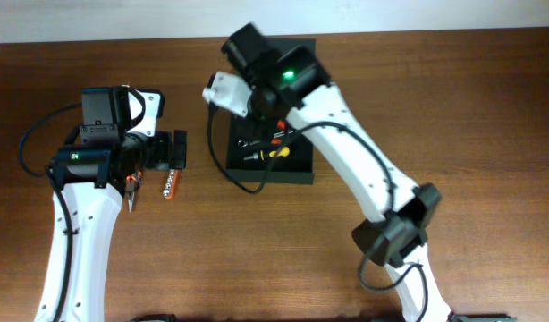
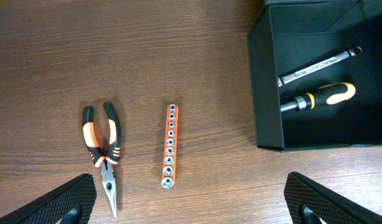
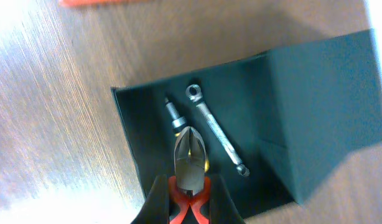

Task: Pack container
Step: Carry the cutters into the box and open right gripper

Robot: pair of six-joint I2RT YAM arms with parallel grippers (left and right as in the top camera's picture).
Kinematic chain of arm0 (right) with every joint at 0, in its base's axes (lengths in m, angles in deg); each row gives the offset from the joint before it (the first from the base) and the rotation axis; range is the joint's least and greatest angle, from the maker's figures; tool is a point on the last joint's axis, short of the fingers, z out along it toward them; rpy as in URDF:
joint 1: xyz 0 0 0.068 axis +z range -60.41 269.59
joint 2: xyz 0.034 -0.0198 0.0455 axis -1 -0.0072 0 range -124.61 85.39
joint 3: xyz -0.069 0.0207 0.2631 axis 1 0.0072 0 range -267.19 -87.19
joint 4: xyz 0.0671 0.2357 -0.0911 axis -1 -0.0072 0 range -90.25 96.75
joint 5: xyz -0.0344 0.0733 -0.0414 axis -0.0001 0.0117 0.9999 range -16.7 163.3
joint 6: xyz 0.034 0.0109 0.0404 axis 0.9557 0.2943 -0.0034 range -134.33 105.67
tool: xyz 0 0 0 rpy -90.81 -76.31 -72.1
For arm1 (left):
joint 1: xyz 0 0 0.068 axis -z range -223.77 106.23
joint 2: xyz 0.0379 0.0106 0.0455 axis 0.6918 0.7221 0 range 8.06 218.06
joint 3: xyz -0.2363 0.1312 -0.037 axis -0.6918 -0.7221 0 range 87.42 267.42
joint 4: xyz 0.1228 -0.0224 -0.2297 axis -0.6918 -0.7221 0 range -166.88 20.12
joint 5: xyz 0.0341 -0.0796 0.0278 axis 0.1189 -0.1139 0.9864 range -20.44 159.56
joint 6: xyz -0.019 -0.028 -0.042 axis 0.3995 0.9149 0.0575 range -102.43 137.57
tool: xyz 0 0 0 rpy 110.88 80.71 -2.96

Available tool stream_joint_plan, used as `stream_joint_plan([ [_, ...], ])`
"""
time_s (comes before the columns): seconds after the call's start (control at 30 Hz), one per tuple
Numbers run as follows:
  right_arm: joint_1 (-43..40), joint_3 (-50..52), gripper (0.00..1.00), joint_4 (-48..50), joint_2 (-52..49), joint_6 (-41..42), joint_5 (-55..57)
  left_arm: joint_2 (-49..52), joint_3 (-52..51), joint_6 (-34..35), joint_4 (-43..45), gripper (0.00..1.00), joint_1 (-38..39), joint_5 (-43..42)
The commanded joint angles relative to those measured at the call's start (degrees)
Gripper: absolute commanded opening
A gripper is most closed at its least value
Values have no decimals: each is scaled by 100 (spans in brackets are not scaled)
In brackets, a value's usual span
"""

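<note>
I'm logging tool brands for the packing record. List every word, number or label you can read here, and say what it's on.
No text can be read in any view.
Any stamping on the wrench or the socket rail is too small and blurred to read.
The needle-nose pliers, screwdriver, diagonal cutters and container show no label.

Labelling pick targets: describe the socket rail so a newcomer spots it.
From the open dark container, look at the table beside it in the left wrist view. The socket rail is the tool nearer the box: a straight orange strip of silver sockets, unlike the two-handled black-and-orange pliers.
</note>
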Motion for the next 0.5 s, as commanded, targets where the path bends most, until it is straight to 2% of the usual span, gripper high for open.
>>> stream_joint_plan([
  [0.0,2,470,4,129,-352,-584,-74,39,68,-98,-4,99,-24,-24],
  [0.1,-55,870,4,240,-442,-1274,-17,39,68,-101,-24,99,-24,-24],
  [0.2,-129,1259,9,573,-455,-1738,-11,39,68,-101,-114,99,-24,-24],
  [0.47,-308,1714,9,1517,-466,-1982,-118,39,68,-101,-262,99,-24,-24],
])
